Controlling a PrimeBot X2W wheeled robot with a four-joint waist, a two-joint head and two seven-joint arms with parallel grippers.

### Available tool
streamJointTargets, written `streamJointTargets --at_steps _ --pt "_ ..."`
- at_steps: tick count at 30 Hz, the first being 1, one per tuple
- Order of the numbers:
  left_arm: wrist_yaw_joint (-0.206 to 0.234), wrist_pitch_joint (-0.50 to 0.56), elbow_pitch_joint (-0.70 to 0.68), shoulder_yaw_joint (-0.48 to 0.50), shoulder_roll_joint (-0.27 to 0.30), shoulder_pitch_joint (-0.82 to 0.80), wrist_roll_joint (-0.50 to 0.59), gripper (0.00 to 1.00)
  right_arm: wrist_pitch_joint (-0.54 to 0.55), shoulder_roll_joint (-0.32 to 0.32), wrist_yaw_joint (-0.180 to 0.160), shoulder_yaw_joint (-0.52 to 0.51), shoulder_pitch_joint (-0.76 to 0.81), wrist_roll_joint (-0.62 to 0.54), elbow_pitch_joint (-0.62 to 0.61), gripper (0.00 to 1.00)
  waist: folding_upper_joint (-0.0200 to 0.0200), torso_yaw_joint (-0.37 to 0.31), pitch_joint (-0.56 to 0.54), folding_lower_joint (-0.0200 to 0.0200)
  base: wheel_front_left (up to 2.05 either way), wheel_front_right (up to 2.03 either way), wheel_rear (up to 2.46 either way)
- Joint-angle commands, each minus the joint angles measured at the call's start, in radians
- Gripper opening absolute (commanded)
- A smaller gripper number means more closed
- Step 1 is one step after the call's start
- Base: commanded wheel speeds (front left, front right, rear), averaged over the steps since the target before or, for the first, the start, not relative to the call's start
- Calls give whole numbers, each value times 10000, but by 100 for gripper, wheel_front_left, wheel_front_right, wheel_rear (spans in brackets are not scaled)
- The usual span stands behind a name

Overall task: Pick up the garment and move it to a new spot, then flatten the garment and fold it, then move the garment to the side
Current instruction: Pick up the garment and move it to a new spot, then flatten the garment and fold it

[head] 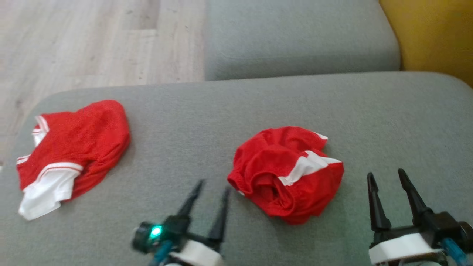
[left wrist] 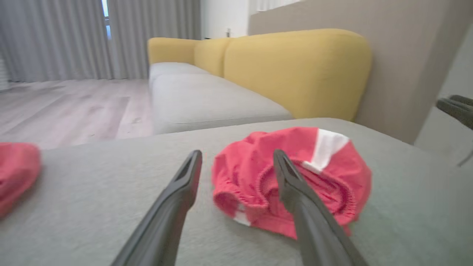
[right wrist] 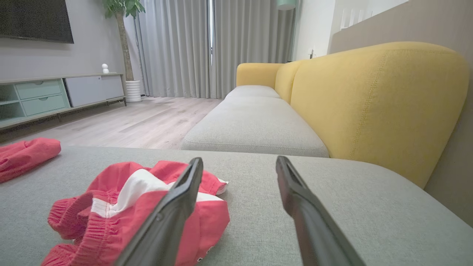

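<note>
A crumpled red garment (head: 284,173) with white panels lies bunched on the grey cushion (head: 258,107), its elastic waistband facing me. My left gripper (head: 214,185) hovers open just to its near left, touching nothing. In the left wrist view the garment (left wrist: 251,166) sits behind the right finger of that gripper (left wrist: 237,152). My right gripper (head: 385,173) stands open to the garment's right, apart from it. From the right wrist the garment (right wrist: 111,199) lies at the lower left, partly behind the left finger of the open gripper (right wrist: 239,159).
A second red and white garment (head: 77,147) lies near the cushion's left edge. Beyond are another grey seat (head: 295,37), a yellow backrest (right wrist: 373,99) on the right, and wood floor (head: 92,40) past the far left edge.
</note>
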Motion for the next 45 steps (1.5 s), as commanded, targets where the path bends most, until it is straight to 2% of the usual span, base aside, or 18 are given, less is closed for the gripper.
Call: streamJointTargets --at_steps 1,8,15,20,45 --pt "172 -108 -558 890 19 25 -36 100 -36 -53 -6 110 -97 221 -327 100 -1 224 -156 1 0 0 0" --pt "321 -108 -1316 2676 -22 1109 158 100 -36 -53 -6 83 395 93 -405 100 -1 421 -301 1 0 0 0" --pt "214 -108 -1506 3402 -49 1587 564 100 -36 -53 -6 200 765 120 -359 100 -1 458 -358 1 0 0 0" --pt "46 -108 -1501 3487 -61 1646 795 100 -36 -53 -6 390 707 86 -300 100 -1 377 -324 1 0 0 0" --pt "168 -108 -1189 3215 -66 1446 489 100 -36 -53 -6 564 509 -160 -234 100 -1 306 -240 1 0 0 0"
